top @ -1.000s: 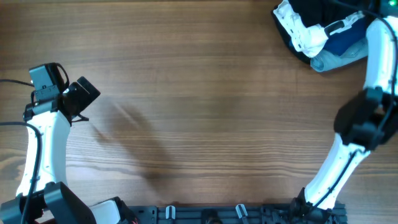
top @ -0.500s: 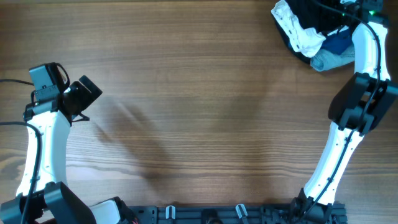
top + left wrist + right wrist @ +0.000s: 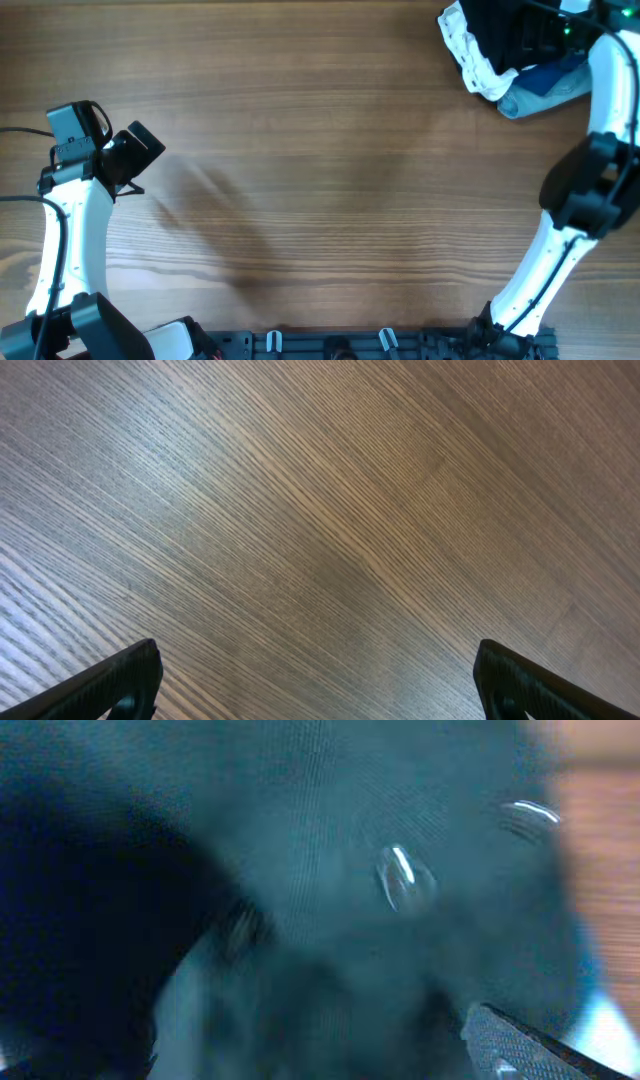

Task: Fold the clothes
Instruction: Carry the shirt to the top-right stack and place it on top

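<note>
Two robot arms stand at a wooden table [image 3: 320,170]. We see the left claw [image 3: 138,152] spread wide, hanging above bare wood with nothing between its fingers; all the fabric lies far off to its right, at the opposite corner of the table.

We see the right claw [image 3: 515,35] reaching to that far corner, directly over a small heap of cloth. The black clothes [image 3: 497,28] lie right beneath it and fill its blurred wrist view. Only one finger [image 3: 530,1045] shows clearly there, far out at the frame's lower right edge, so the claw stands wide. We cannot tell whether it touches the fabric.

Just left of this claw lies a crumpled white garment [image 3: 470,52]. On its near side a light-blue denim piece [image 3: 535,98] pokes out from the heap.
</note>
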Motion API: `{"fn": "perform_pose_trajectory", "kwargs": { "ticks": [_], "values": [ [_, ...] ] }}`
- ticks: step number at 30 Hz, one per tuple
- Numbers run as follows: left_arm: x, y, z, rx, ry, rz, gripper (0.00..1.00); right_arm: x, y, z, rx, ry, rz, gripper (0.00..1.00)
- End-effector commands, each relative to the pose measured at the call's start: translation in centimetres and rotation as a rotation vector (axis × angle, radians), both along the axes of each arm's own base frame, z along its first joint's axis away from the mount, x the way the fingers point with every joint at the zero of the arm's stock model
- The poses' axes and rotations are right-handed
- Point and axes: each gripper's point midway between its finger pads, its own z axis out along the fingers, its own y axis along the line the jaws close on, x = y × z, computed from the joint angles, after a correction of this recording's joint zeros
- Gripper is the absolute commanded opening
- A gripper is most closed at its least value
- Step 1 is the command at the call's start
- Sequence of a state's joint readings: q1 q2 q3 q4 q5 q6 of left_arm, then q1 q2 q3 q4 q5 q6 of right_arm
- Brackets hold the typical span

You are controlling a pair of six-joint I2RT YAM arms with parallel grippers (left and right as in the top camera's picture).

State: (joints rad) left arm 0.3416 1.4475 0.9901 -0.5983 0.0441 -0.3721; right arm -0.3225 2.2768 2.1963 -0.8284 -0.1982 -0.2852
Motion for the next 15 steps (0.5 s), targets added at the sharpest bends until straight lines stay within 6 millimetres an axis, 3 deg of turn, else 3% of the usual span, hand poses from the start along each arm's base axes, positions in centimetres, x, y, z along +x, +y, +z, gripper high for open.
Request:
{"fn": "perform_pose_trajectory", "kwargs": {
  "ticks": [1,4,7,11,15],
  "values": [
    [0.2,0.0,0.0,-0.012,-0.006,0.002,1.00,-3.5,1.4,14.7,-0.089,-0.232,-0.003,1.00],
    [0.2,0.0,0.0,-0.012,-0.006,0.002,1.00,-7.5,2.7,23.5,-0.144,-0.395,-0.002,1.00],
    [0.2,0.0,0.0,-0.011,-0.006,0.002,1.00,-10.4,3.7,28.1,-0.173,-0.487,-0.002,1.00],
    [0.2,0.0,0.0,-0.012,-0.006,0.002,1.00,-12.5,4.4,31.1,-0.194,-0.550,-0.003,1.00],
    [0.2,0.0,0.0,-0.011,-0.006,0.002,1.00,-12.7,4.5,31.1,-0.192,-0.546,-0.003,1.00]
  ]
}}
